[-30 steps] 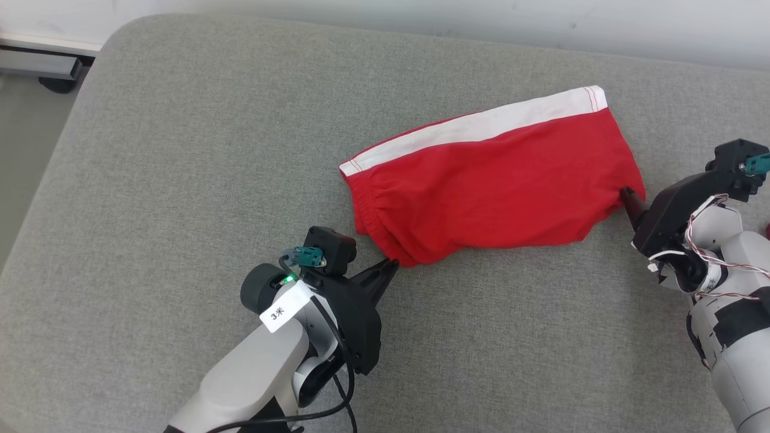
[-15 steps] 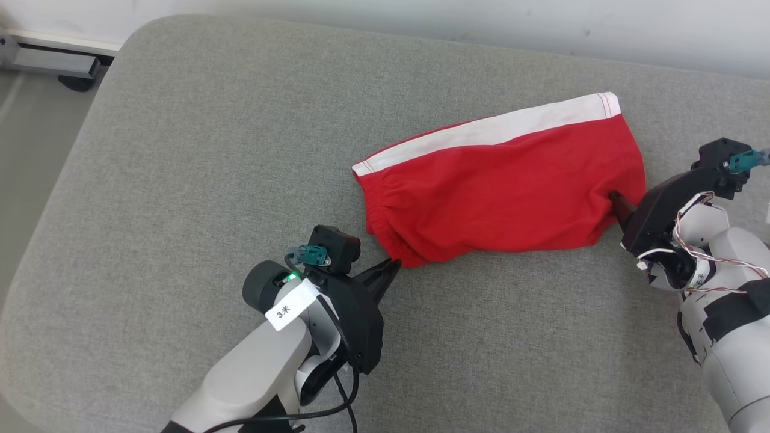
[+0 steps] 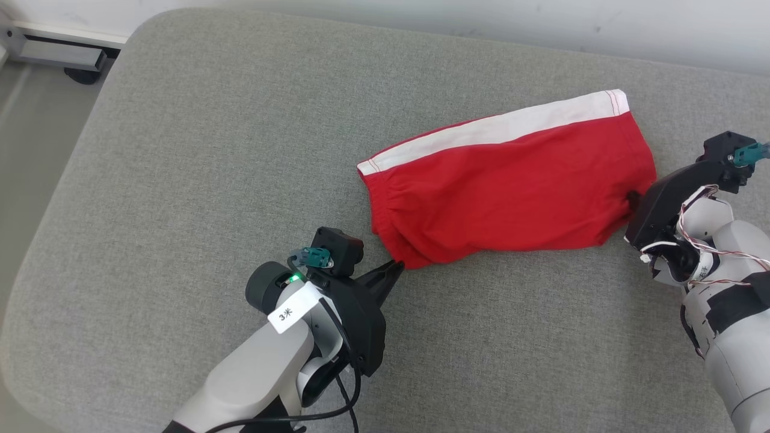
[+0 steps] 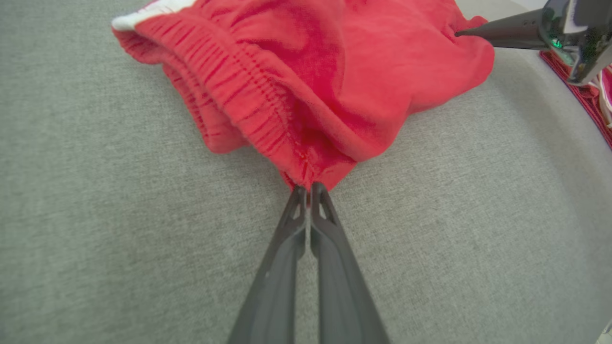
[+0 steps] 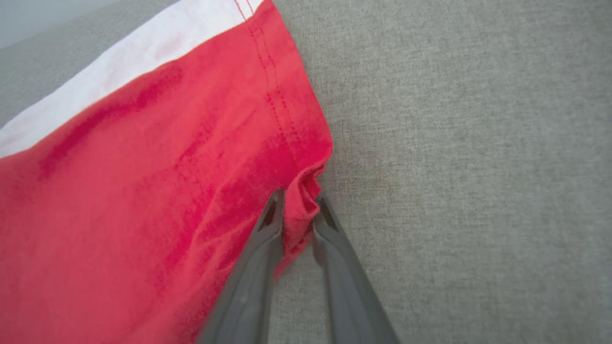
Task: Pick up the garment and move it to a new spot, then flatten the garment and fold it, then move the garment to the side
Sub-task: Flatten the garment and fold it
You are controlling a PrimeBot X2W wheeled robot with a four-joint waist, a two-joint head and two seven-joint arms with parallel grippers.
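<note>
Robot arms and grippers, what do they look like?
The left arm and right arm are pale grey-white shells. The left gripper is black, with a green light, a teal plug, a black cable and a white tag. The right gripper is black too, trailed by thin red-and-white wires. Both have long dark tapering fingers.

- Red garment (image 3: 511, 186), white band (image 3: 499, 129) along the edge far from the left gripper (image 3: 397, 265).
- Red stitch lines (image 5: 244, 5) on that white band, ahead of the right gripper (image 5: 299, 205).
- Grey speckled table top all round both grippers.
- Dark grey fingers (image 4: 282, 272), white arm (image 3: 258, 373) behind them.
- Small green light (image 3: 293, 278) and blue-green plug (image 3: 310, 257) behind the left gripper.
</note>
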